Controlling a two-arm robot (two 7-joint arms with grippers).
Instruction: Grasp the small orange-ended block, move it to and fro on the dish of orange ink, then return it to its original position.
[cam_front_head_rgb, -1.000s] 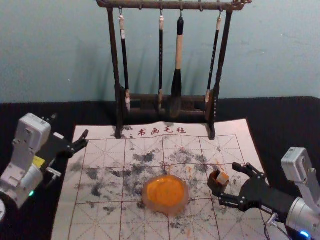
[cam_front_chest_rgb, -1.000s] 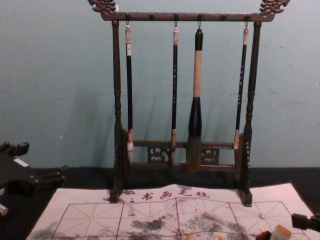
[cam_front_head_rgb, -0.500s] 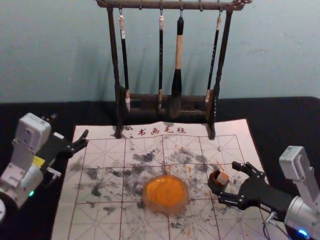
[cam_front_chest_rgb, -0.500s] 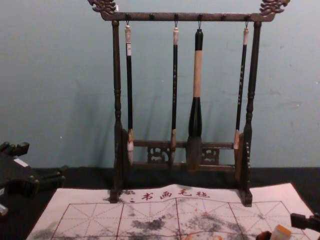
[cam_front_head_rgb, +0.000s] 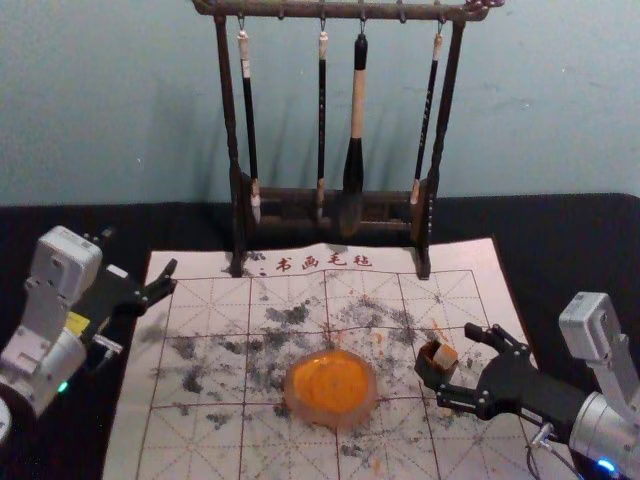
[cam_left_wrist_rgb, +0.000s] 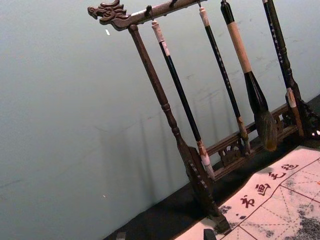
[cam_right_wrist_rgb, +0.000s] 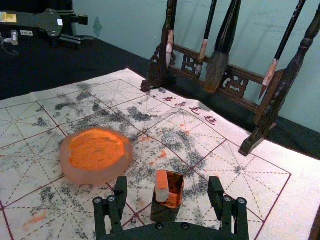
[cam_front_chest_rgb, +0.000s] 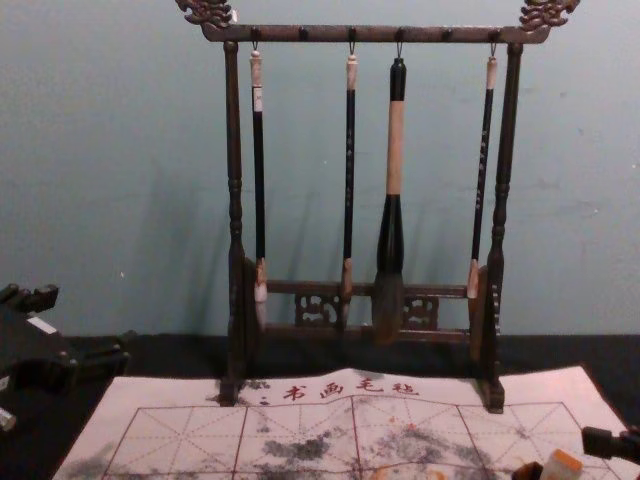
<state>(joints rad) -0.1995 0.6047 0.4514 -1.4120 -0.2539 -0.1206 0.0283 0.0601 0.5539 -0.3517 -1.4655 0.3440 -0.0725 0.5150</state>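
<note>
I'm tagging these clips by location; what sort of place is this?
Probably a calligraphy practice setup: brushes hanging from a wooden rack, gridded felt mat, dish of orange ink.

Dark red characters 书画毛毡 are running across the mat, near the head view's centre. Tiny writing is marking a slim brush, right of the chest view's centre, too small to read.

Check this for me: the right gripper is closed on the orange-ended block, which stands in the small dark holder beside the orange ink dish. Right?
No: the right gripper is open, not closed. The right wrist view shows a gap between each finger and the orange-ended block. The block does stand in the small dark holder beside the orange ink dish.
</note>
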